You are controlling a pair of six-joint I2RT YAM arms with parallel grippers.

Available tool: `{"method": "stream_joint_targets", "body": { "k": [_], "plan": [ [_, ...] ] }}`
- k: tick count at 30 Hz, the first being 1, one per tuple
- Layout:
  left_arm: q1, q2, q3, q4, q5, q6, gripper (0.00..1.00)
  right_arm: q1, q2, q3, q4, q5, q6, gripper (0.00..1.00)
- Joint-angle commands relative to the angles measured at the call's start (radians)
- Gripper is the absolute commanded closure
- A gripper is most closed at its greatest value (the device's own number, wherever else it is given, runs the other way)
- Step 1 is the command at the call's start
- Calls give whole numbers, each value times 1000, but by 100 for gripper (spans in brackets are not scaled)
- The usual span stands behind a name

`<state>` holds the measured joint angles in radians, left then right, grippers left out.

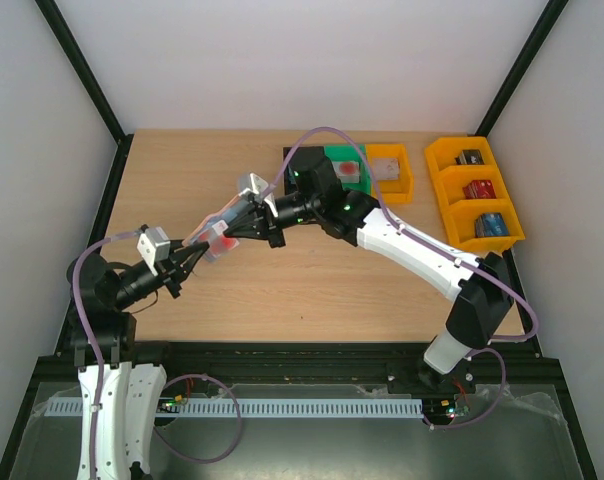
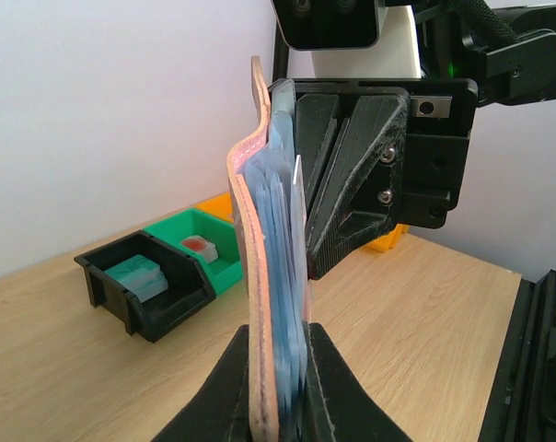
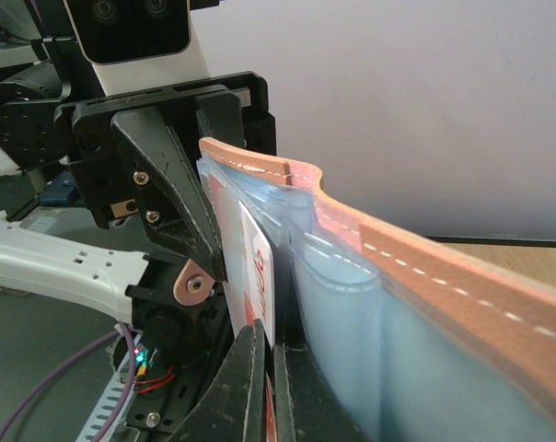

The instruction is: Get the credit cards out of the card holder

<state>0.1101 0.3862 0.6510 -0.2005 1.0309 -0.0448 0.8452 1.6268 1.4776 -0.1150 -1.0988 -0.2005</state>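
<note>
1. Top external: card holder [image 1: 219, 240] held off the table [image 1: 322, 290], toward 9 o'clock of centre, between both arms.
2. Left claw [image 2: 278, 345] clamped on card holder's edge.
3. Right claw [image 3: 268, 348] pinched together on a red-and-white credit card [image 3: 256, 267] inside.

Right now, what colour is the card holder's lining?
The card holder lining is pale blue, clearest in the right wrist view.

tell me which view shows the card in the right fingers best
The right wrist view: the card, white with red print, stands close between the right fingers, inside the open card holder. The top view shows only a small red patch; the left wrist view just a thin pale edge.
</note>
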Motion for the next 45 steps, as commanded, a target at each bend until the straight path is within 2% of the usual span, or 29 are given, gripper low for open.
{"method": "stream_joint_targets", "body": {
  "k": [1,2,4,7,14,18,21,22,24,28,31,35,39,45],
  "plan": [
    [-6,-15,-1,20,24,19,98,-15,-33,39,-46,14,-49,98],
    [-6,-18,0,18,20,20,98,-18,-28,44,-64,9,-62,97],
    [-6,-24,-3,23,1,14,98,-17,-23,55,-100,3,-81,84],
    [-6,-34,-12,58,-17,-13,98,-10,-15,39,-87,-36,-71,77],
    [-6,-30,-18,89,0,-38,98,22,-5,-17,17,-40,-17,75],
    [-6,-30,-15,86,-6,-32,98,35,8,-14,39,-41,1,80],
    [-6,-29,-18,85,-9,-30,98,45,21,0,41,-31,20,96],
    [-6,-30,-19,82,-9,-30,98,45,23,10,36,-33,26,98],
    [-6,-29,-18,76,-3,-29,97,38,16,23,15,-34,19,98],
    [-6,-33,-22,68,30,-30,87,-4,-14,-4,79,-41,78,98],
    [-6,-38,-25,65,32,-26,87,-27,-36,-7,68,-32,78,98],
    [-6,-39,-22,64,26,-23,89,-37,-54,1,16,-6,34,98],
    [-6,-38,-22,61,21,-20,97,-47,-66,9,-38,19,-11,98],
    [-7,-41,-17,53,-88,-28,98,-80,-78,35,-162,80,-97,98]
  ]
}}
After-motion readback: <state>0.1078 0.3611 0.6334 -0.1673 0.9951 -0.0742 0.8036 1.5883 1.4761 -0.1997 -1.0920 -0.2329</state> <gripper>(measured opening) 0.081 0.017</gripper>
